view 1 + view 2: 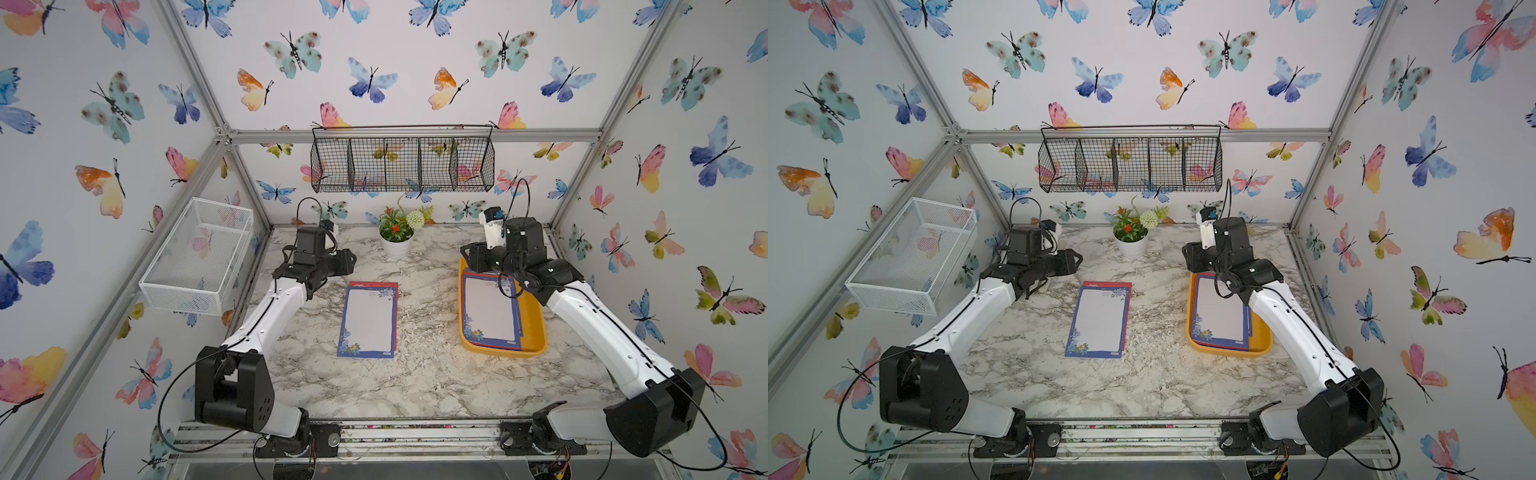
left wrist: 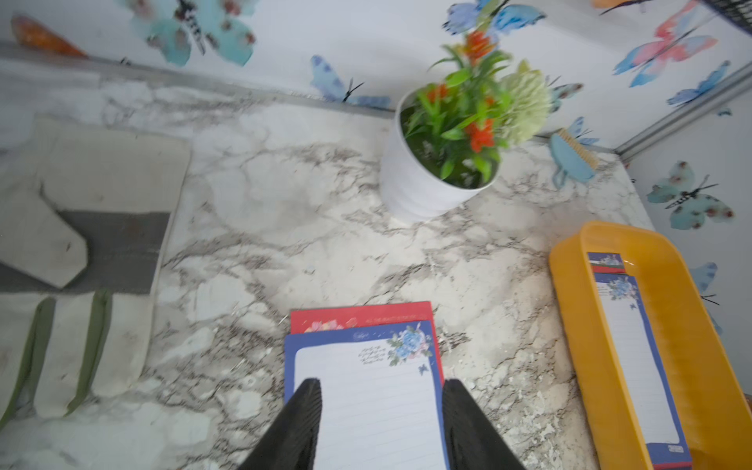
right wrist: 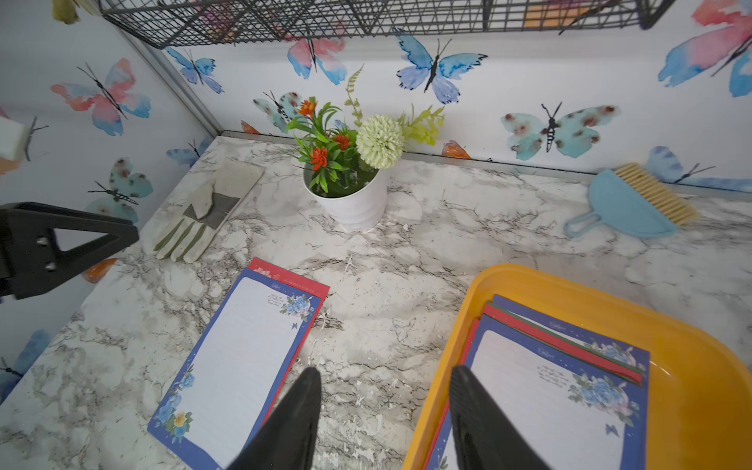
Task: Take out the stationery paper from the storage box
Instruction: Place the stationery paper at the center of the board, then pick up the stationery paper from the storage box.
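Two stationery paper sheets on table; at least four stacked in storage box. Left jaws, right jaws: spread, empty.

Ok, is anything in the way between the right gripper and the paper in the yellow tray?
Nothing visible does. The right gripper hangs open above the rim of the storage box, and the stationery paper lies uncovered inside, a blue-bordered sheet on top.
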